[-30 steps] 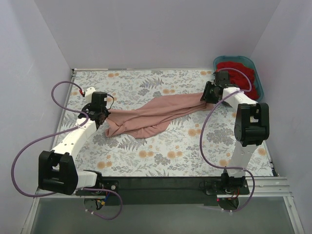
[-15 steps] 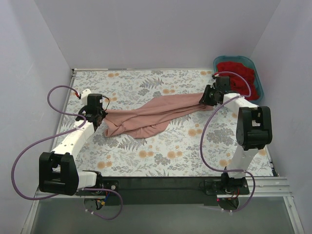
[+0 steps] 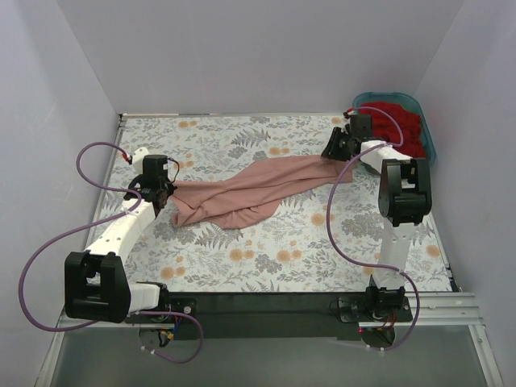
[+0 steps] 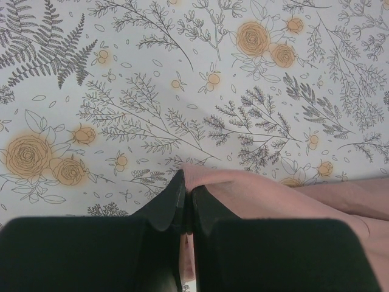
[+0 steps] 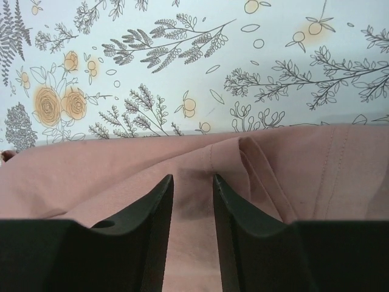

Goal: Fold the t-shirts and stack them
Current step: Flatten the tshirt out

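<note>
At nine o'clock on the worktop, the left hand has its fingers pressed together on a corner of the pink t-shirt. I reckon it anchors that end so the cloth can be drawn out flat. The shirt lies as a rumpled, twisted band slanting up toward two o'clock. There the right hand sits over the far hem, fingers part spread with cloth beneath them but not clamped, probably seeking a grip. Behind it the red t-shirt lies heaped in the teal tub.
</note>
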